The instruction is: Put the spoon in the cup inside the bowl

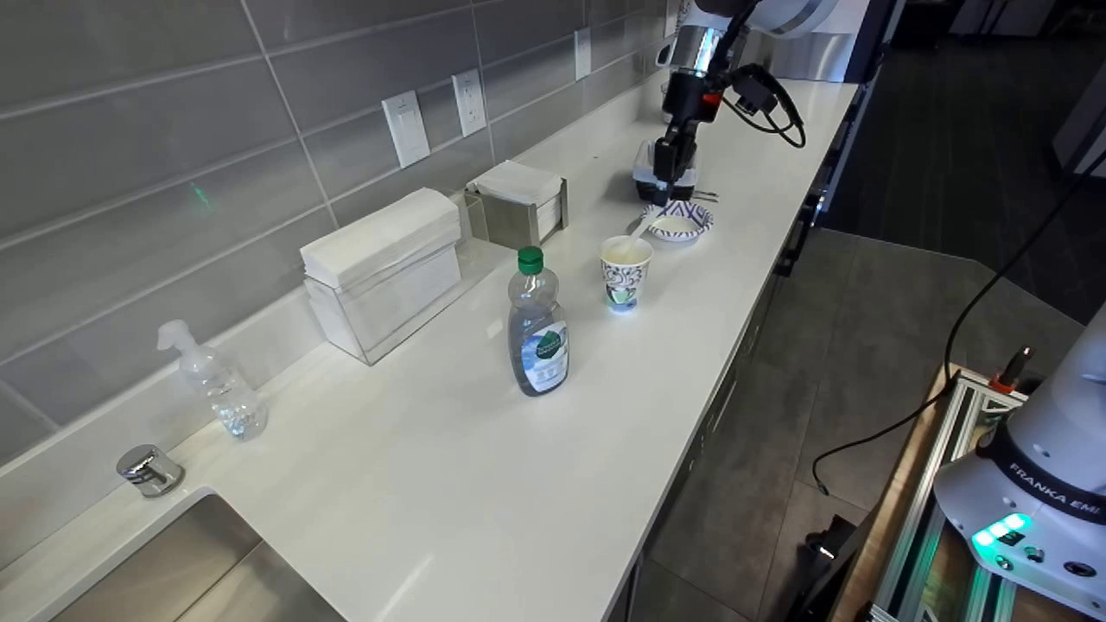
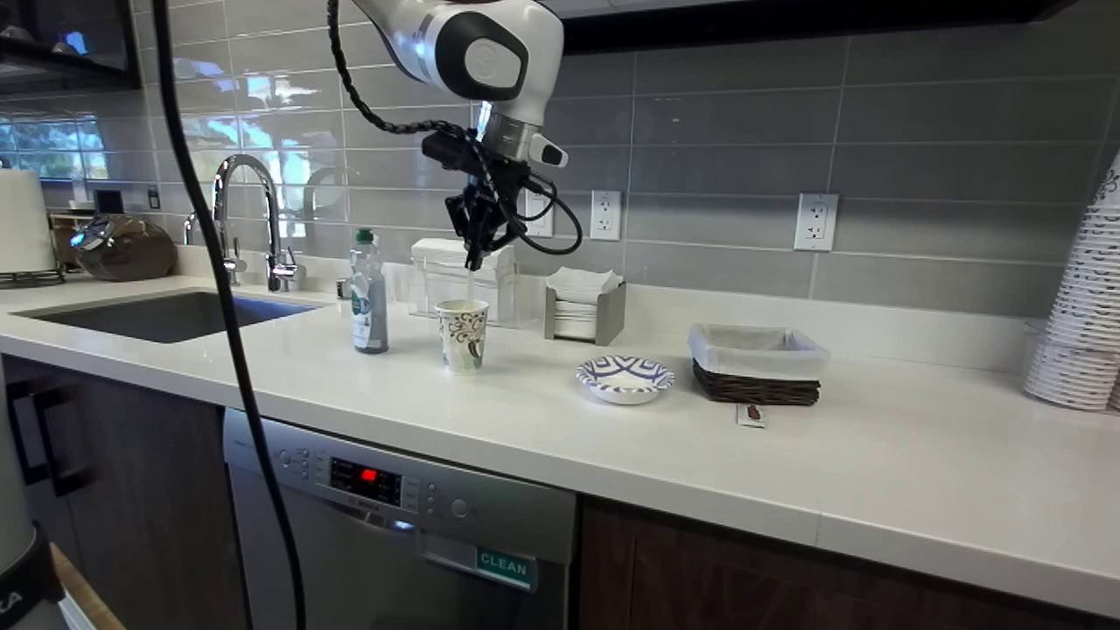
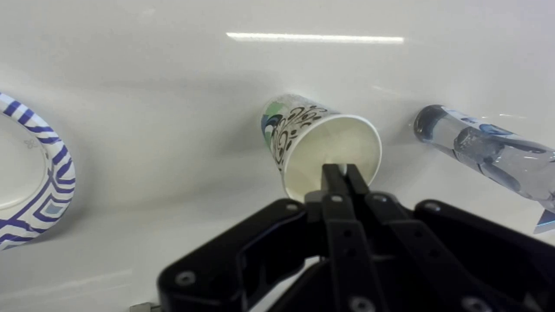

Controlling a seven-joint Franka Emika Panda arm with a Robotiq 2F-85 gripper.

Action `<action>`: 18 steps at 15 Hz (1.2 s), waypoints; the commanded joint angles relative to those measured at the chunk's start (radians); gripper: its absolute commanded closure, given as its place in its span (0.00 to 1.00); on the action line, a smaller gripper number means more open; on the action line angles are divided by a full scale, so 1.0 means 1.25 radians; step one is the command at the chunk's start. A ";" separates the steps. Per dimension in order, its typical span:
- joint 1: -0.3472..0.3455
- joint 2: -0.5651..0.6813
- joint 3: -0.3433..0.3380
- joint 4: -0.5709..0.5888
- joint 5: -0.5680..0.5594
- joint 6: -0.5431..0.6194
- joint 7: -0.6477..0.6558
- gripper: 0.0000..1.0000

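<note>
The step in hand is judged to be the withdrawal of the spoon (image 1: pixel 643 227). Its lower part stands in the cup (image 2: pixel 462 339), its upper part slants out above the rim, and its top end is pinched by the claw (image 3: pixel 342 168). The fingers (image 3: pixel 331 177) are drawn together on it, a pale sliver being seen between their tips in the wrist view. How deep the lower end sits is hidden by the cup's wall.

The bowl (image 2: pixel 625 380) is set to the right of the cup, apart from it. A rise along the spoon's slant seems called for until the rim is cleared; if sideways travel is begun too soon, the light cup could be tipped or dragged. The spoon should then be carried right, lowered over the shallow bowl and let go there.

The arm (image 2: pixel 529 87) is extended from above, the wrist held high and the claw pointed down, canted so that its tips lie to the left of the wrist. The tips are held over the cup's mouth, apart from the rim. The bottle (image 2: pixel 369 302), left of the cup, is not touched.
</note>
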 commanded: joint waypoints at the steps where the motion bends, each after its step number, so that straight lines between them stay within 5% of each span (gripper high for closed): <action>1: 0.000 -0.012 -0.003 0.008 0.012 -0.038 0.013 0.99; 10: -0.003 -0.108 0.001 0.045 -0.033 -0.186 0.225 0.99; 14: -0.011 -0.155 0.020 0.066 -0.157 -0.255 0.366 0.99; 18: -0.016 -0.177 0.034 0.059 -0.326 -0.318 0.401 0.99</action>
